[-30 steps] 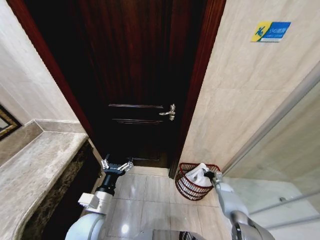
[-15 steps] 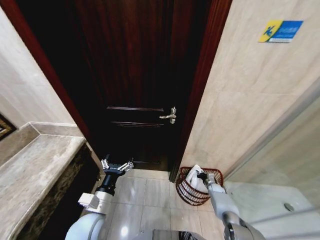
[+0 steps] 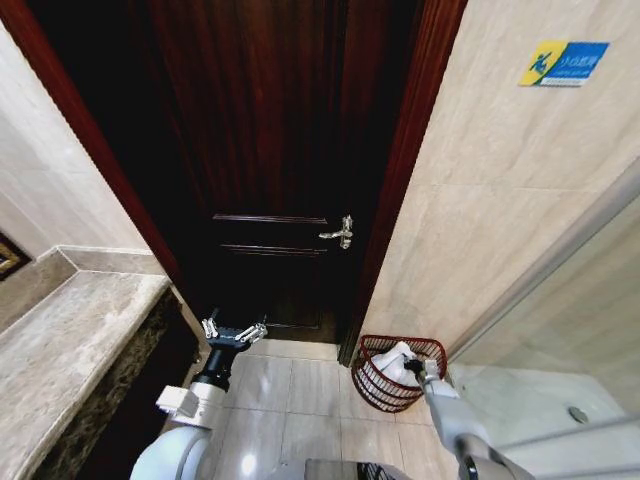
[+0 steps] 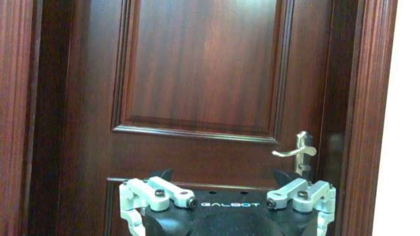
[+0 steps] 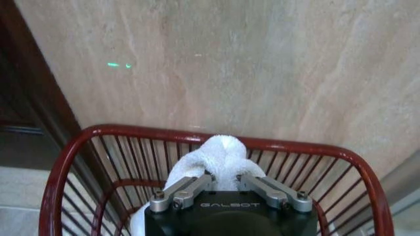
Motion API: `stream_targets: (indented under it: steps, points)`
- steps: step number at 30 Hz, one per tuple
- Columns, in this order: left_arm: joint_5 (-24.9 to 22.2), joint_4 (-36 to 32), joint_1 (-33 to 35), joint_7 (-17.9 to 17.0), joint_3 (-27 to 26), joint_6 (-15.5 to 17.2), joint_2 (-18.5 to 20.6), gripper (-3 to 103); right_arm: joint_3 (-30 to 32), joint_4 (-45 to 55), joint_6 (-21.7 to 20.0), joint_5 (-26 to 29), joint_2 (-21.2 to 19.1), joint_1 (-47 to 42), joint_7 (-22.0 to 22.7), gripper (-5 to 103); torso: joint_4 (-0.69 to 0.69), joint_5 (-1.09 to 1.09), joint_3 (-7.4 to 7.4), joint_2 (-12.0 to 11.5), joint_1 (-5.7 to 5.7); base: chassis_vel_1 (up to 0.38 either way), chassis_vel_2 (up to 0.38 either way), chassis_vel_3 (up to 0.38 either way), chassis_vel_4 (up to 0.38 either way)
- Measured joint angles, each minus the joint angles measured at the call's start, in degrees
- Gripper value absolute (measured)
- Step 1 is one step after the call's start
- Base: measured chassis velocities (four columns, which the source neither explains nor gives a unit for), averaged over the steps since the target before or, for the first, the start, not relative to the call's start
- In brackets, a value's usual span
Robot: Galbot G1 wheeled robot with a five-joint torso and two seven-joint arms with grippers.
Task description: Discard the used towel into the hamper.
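Here the right gripper (image 5: 224, 183), pinched shut on the one white towel (image 5: 219, 156), hangs directly over the mouth of the single hamper (image 5: 66, 162) by the wall, the towel bunched upward, while the farther left gripper (image 3: 234, 333) idles open facing the door (image 3: 270, 150).

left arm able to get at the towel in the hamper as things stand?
Probably not without moving in. The left pincer hangs open in front of the door, well apart from the hamper. The towel sits inside the rim with the right pincer closed on it, occupying the opening.
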Motion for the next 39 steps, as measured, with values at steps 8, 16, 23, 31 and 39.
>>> stream_targets:
  steps: [8, 16, 23, 31, 39]
  points:
    - [0.0, 0.0, 0.0, 0.0, 0.0, 0.0, 0.0, 99, 0.2, -0.4, -0.1, 0.2, 1.0, -0.1, 1.9, 7, 0.00, 0.00, 0.00, 0.0, 0.01, 0.000, 0.000, 0.000, 0.000]
    - [0.0, 0.0, 0.0, 0.0, 0.0, 0.0, 0.0, 99, 0.2, -0.6, -0.4, 0.1, 1.4, -0.6, 3.9, 22, 0.00, 0.00, 0.00, 0.0, 0.00, 0.000, 0.000, 0.000, 0.000]
    - [0.0, 0.0, 0.0, 0.0, 0.0, 0.0, 0.0, 99, 0.2, -1.3, -0.3, -0.2, 1.2, -0.7, 5.1, 49, -0.01, -0.01, 0.00, 0.0, 0.00, 0.000, 0.000, 0.000, 0.000]
    - [0.0, 0.0, 0.0, 0.0, 0.0, 0.0, 0.0, 99, 1.0, -1.7, -0.2, 0.9, 2.1, -1.1, 6.2, 77, -0.02, -0.03, 0.00, 0.0, 0.00, 0.000, 0.000, 0.000, 0.000]
    - [0.0, 0.0, 0.0, 0.0, 0.0, 0.0, 0.0, 99, 0.9, -0.3, 1.4, 2.1, 3.3, -2.7, 5.7, 99, -0.01, -0.01, 0.00, 0.0, 0.00, 0.000, 0.000, 0.000, 0.000]
